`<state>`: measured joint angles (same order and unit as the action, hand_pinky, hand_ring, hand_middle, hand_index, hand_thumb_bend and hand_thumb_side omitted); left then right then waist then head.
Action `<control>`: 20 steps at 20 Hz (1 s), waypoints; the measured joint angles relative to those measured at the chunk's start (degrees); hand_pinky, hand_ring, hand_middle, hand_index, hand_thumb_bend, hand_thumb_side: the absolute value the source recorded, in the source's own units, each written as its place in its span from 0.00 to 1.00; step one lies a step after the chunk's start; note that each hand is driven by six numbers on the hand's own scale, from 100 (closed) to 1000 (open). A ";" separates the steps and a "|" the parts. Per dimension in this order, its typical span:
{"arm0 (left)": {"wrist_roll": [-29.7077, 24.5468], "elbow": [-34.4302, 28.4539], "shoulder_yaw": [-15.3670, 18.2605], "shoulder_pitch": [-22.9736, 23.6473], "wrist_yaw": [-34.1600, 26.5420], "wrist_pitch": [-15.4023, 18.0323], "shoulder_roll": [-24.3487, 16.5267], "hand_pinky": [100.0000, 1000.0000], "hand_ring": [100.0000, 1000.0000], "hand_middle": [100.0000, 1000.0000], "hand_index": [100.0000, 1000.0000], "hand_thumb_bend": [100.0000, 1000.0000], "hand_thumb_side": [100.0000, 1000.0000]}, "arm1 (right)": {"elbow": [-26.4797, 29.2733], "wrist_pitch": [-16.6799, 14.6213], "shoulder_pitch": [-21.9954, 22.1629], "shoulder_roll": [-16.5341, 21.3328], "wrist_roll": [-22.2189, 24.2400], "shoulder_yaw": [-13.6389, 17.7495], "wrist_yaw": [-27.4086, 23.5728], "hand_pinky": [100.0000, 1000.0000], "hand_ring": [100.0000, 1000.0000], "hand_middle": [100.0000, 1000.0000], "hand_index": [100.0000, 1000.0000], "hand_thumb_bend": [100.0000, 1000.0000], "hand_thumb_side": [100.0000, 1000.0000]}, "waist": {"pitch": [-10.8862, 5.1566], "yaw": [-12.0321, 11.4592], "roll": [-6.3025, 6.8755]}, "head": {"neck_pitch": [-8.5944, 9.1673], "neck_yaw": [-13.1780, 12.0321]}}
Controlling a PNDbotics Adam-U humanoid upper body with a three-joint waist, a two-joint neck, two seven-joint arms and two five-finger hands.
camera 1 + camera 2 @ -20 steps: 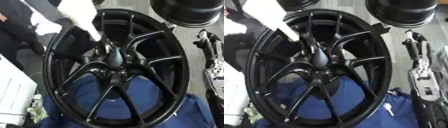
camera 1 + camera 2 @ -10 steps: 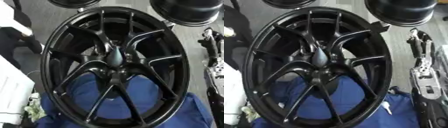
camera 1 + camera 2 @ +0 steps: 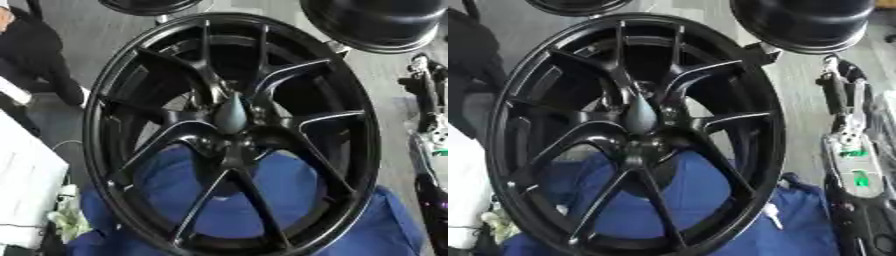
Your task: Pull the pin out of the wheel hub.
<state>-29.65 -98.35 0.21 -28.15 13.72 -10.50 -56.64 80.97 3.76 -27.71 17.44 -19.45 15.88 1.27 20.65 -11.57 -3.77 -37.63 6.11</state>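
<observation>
Your wheel hub (image 3: pixel 232 132) fills the middle, its pin (image 3: pixel 231 113) standing at the centre. A cloth (image 3: pixel 262 200) lies under it toward 6 o'clock, and another rim (image 3: pixel 376 22) sits behind at 1 o'clock.

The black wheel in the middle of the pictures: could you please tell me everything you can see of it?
The wheel is a glossy black rim, metal by its look, with thin paired spokes running from a central hub to a deep outer lip. It fills most of the view, tilted with its face to the camera. A dark pointed piece stands out at the hub. Blue cloth shows through the lower spokes. No hand touches it.
</observation>
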 measured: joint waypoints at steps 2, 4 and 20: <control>0.03 0.70 0.02 0.06 0.76 0.10 0.30 0.86 0.82 0.76 0.86 0.11 0.71 | 0.00 0.00 0.00 0.00 0.00 0.00 0.00 0.76 0.61 0.65 0.74 0.00 0.69 | 0.00 0.05 0.00 | 0.00 0.00; 0.45 1.10 0.24 0.06 0.92 0.05 0.60 0.84 0.81 0.75 0.84 0.00 0.63 | 0.00 0.00 -0.01 0.00 0.00 0.01 0.00 0.76 0.61 0.65 0.74 0.00 0.69 | 0.00 0.06 0.00 | 0.00 0.00; 44.73 -3.82 0.78 -0.26 -31.86 -0.12 17.60 0.67 0.68 0.62 0.69 0.02 0.81 | 0.00 -0.08 -0.37 -0.07 -0.06 -0.05 -0.45 0.76 0.61 0.65 0.74 0.00 0.69 | 0.00 0.17 -1.14 | 0.07 -0.24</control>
<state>15.08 -102.17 0.98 -28.41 -18.14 -10.62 -39.04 80.97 3.68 -28.08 17.37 -19.51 15.83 0.82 20.65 -11.40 -4.91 -37.57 5.87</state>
